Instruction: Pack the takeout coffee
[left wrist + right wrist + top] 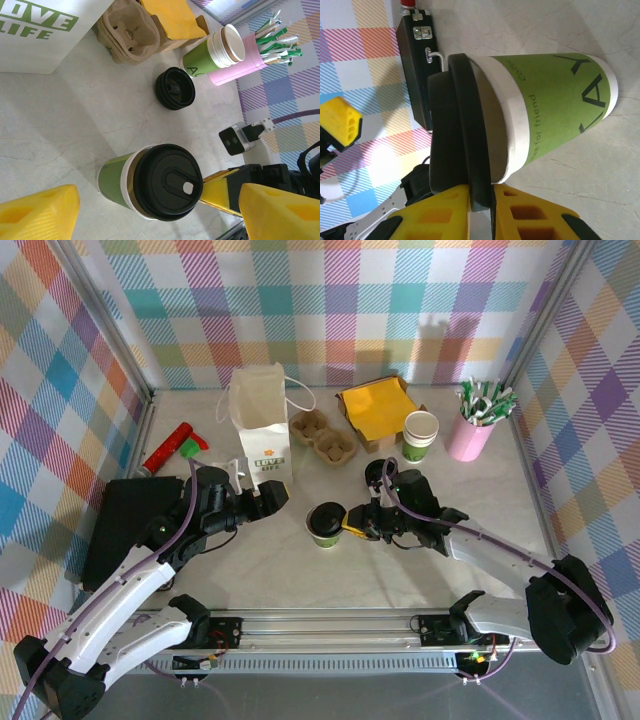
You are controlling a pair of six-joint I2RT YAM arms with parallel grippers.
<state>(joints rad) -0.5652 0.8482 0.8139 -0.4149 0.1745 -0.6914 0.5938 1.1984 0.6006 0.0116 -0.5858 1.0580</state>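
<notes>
Right pincer [480, 205] appears clamped on the rim of the black lid [167, 182], which is held tilted over the takeout coffee cup [325, 528]; how firmly it squeezes is hard to judge. That cup stands upright on the counter [300, 575], near the middle, between the two arms. Left pincer [268, 502] hangs just left of it, jaws wide apart and holding nothing. Behind lie a spare black lid [377, 475], a stack of matching cups [420, 435] and a white paper bag [262, 430].

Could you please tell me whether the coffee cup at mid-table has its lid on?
Not yet: a black lid is held tilted over the green-and-white paper cup.
</notes>
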